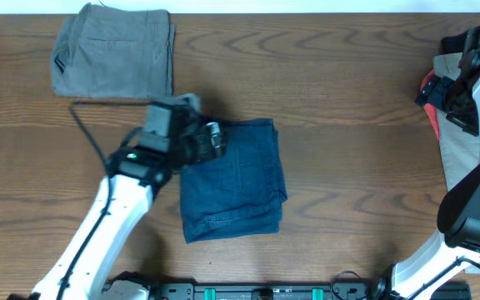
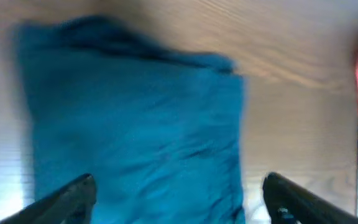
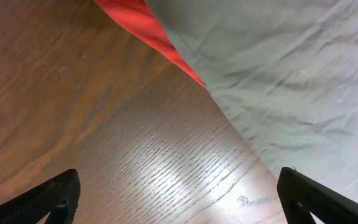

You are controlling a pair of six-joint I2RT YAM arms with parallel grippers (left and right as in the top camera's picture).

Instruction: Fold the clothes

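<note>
The navy shorts (image 1: 233, 179) look folded; my left gripper (image 1: 212, 140) hangs spread above them, gripping nothing. Next I lower it to them; the right gripper (image 3: 179, 208) is spread too.

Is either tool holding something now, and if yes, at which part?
Nothing is held. The left tool stands open over the navy shorts; the right tool is open above the table.

Overhead, the light is bright and even, everything sharp across the tabletop (image 1: 348, 100) except the blurred left gripper, just a soft shadow beside the left arm (image 1: 98, 225). Left wrist view: heavy motion blur, the clothes (image 2: 135, 137) smeared at the edges, wood washed out pale. Right wrist view is crisp, a white glare patch gleaming on the grain, upper left corner dimmer.
</note>
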